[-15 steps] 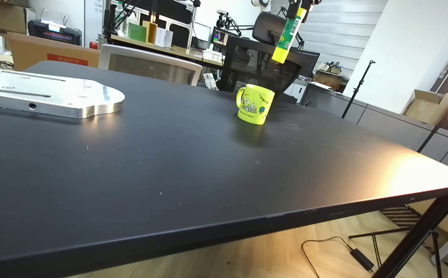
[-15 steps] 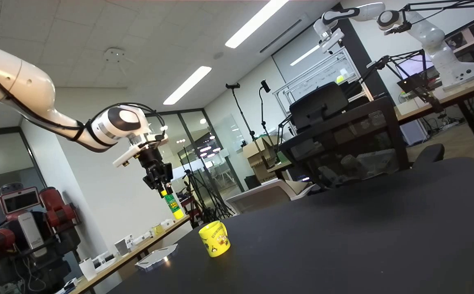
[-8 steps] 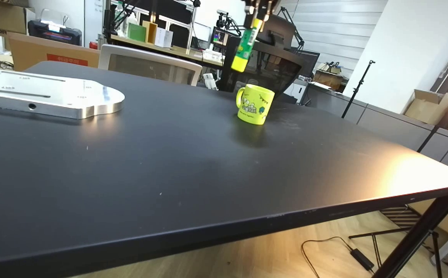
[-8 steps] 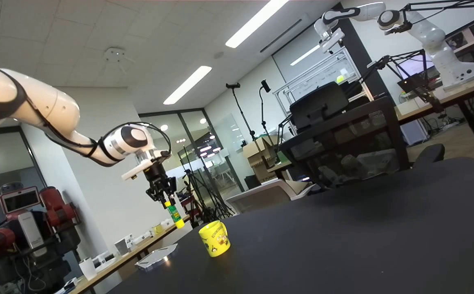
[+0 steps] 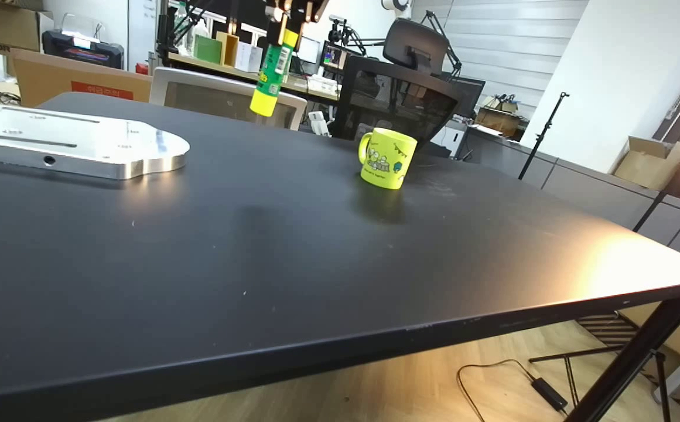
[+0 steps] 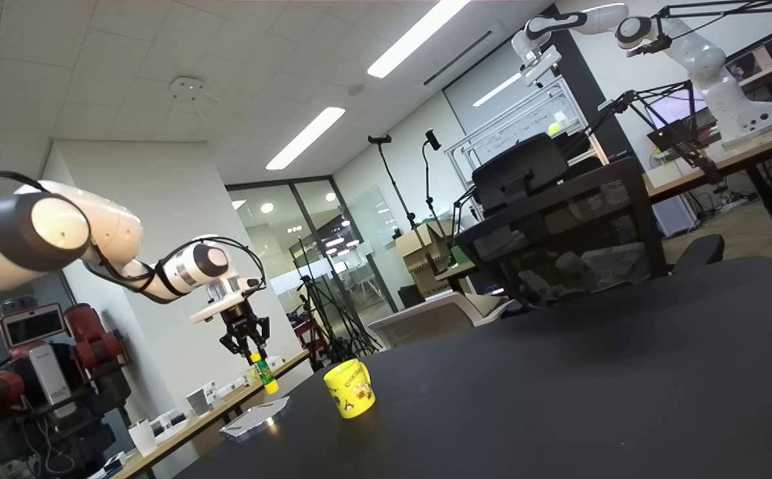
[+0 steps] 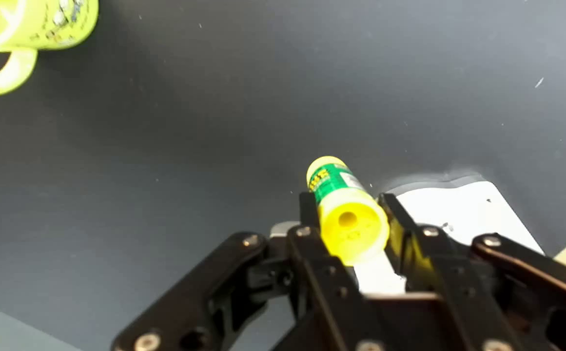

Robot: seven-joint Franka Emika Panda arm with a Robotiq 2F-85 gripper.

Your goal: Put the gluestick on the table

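Closest in the wrist view, the black gripper point(image 7: 348, 202) pinches the gluestick point(image 5: 274, 73) between its two fingers, holding it by one yellow end whose round base, with a small hole in it, faces the camera. The green label and the opposite yellow end reach out past the fingertips, and in both exterior views the gluestick slants downward in the air, apart from the dark table point(image 5: 328, 264) below. The white arm point(image 6: 116, 227) bearing the gripper, with dark grey joint covers, stretches in from the edge of an exterior view. On the table lies a flat silver plate point(image 5: 82, 140) with slots and holes, part of it showing behind the gripper in the wrist view. Apart from it, a yellow mug point(image 5: 388, 159) with cartoon prints stands upright. Past the table's edge are a pale-framed mesh chair point(image 5: 217, 99) and a black mesh chair point(image 5: 398, 91), with a cardboard box point(image 5: 53, 73) bearing a red label nearby. Farther off, a second white robot arm point(image 6: 705, 66) is mounted on a wooden-topped desk point(image 6: 725, 161), and long strip lights point(image 6: 306, 138) glow overhead
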